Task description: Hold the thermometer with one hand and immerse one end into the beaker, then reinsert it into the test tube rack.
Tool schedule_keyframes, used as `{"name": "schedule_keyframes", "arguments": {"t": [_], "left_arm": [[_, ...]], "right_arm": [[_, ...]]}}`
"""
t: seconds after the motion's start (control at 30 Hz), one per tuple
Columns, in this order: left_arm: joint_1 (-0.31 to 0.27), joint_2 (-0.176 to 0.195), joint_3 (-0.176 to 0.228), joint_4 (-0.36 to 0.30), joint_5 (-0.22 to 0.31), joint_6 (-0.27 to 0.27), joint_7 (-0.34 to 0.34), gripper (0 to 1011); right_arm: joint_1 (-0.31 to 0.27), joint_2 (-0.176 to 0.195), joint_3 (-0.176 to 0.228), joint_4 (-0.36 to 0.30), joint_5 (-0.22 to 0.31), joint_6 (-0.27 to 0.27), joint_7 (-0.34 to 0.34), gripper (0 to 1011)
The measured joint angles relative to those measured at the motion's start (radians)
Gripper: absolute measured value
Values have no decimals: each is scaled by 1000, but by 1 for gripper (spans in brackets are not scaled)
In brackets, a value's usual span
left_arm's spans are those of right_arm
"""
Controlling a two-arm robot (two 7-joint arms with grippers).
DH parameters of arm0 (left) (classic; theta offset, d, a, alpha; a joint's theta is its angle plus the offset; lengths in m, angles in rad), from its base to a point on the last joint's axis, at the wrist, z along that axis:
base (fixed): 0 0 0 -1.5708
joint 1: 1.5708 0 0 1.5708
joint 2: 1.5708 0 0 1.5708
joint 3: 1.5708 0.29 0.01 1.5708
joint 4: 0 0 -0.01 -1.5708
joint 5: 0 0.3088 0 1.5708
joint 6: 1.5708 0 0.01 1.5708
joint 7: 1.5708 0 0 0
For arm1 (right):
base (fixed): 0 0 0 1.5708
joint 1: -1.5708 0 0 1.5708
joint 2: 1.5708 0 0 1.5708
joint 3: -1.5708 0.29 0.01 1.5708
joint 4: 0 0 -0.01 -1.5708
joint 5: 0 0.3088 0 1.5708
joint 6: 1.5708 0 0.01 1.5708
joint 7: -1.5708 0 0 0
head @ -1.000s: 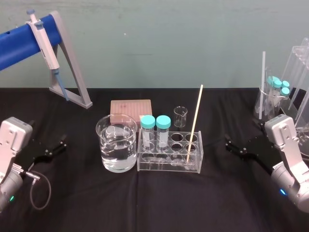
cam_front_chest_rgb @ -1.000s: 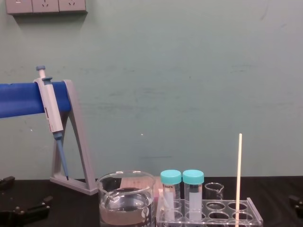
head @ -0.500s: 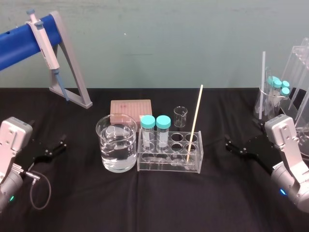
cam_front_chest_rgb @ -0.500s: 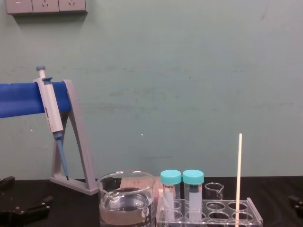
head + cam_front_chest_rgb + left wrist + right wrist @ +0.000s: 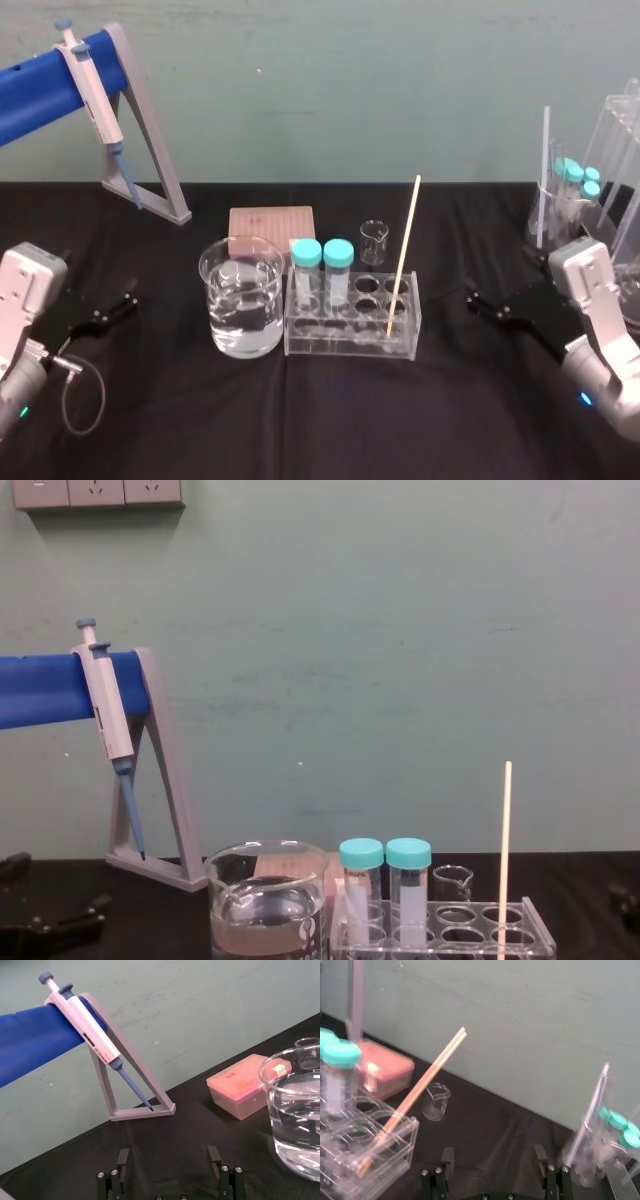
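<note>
A black table stands before a green wall; near the table's middle we see the rack; the thermometer stands in a hole at the rack's right end, leaning slightly, its top well above the two capped tubes at the left end; the beaker, part full of clear liquid, sits just beside the rack's left end; we find the left gripper near the table's left edge, fingers spread and empty; the right gripper is near the right edge, likewise spread and empty, well apart from the thermometer.
</note>
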Motion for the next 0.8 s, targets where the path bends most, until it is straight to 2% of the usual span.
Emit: {"name": "schedule_keyframes", "arguments": {"t": [0.03,0.13,0.17,0.23,0.27,0.33,0.43,0.53,0.57,0.63,0.67,0.77,0.8], "left_arm": [[0,0,0,0,0,0,0,1004],[0,0,0,0,0,0,0,1004],[0,0,0,0,0,0,0,1004],[0,0,0,0,0,0,0,1004],[0,0,0,0,0,0,0,1004],[0,0,0,0,0,0,0,1004],[0,0,0,0,0,0,0,1004],[0,0,0,0,0,0,0,1004],[0,0,0,0,0,0,0,1004],[0,0,0,0,0,0,0,1004],[0,0,0,0,0,0,0,1004],[0,0,0,0,0,0,0,1004],[0,0,0,0,0,0,0,1004]], "right_arm": [[-17,8,14,-48,9,20,0,1002],[-44,21,36,-117,22,51,-6,1002],[-68,30,52,-167,34,73,-11,1002],[-96,41,71,-219,49,98,-17,1002],[-124,50,92,-267,69,120,-21,1002],[-157,57,117,-315,96,141,-22,1002],[-226,61,178,-414,166,181,-27,1002],[-257,55,213,-458,216,200,-26,1002],[-275,46,240,-484,262,217,-24,1003],[-288,30,267,-506,314,241,-17,1002],[-292,11,290,-519,372,272,-10,1002],[-285,-24,318,-525,459,327,-2,1002],[-270,-51,332,-520,524,373,6,1002]]}}
